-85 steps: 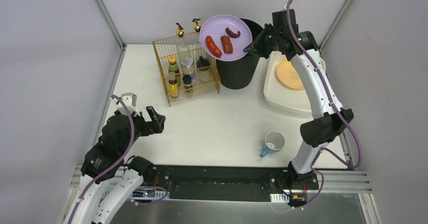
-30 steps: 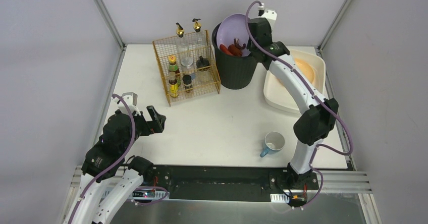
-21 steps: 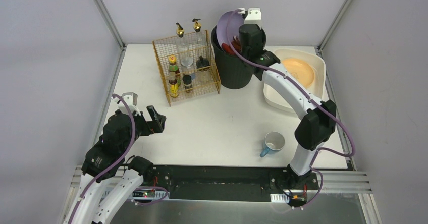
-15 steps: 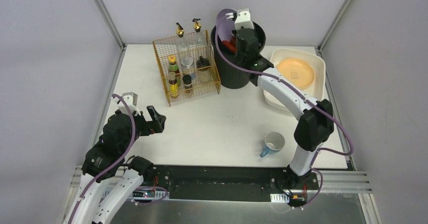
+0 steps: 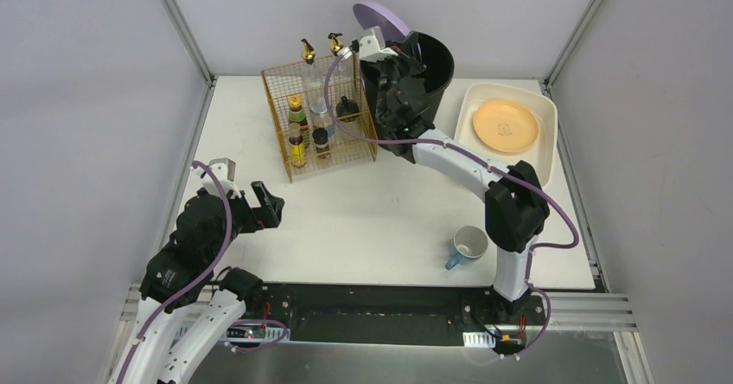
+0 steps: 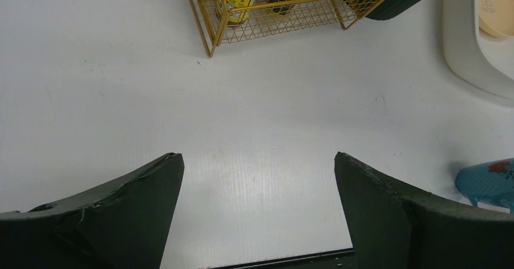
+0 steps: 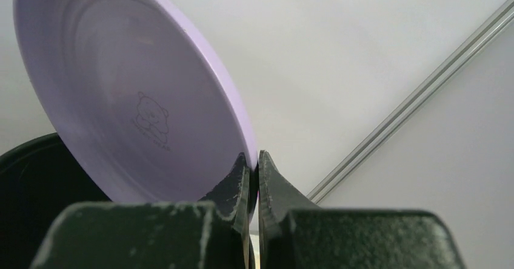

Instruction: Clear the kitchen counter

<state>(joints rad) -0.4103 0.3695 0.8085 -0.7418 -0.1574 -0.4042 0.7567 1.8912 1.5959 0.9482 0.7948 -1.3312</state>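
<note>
Top external view is showing the purple plate (image 5: pixel 381 19) now bare. The sausages it was carrying moments ago are gone, and the right gripper (image 5: pixel 374 45) is holding it on edge above the black bin (image 5: pixel 432 60), fingers pinching its rim tight. The scraps are probably lying in the bin, so the plate is next to be put away. The left gripper (image 6: pixel 257 157) is hanging wide open, holding nothing. The white kitchen counter (image 5: pixel 389 202) is bearing a blue cup (image 5: pixel 469 244), a wire rack (image 5: pixel 320 116) and a tub (image 5: pixel 550 133) with an orange plate (image 5: pixel 506 126). Grey panels and metal posts are enclosing it.
</note>
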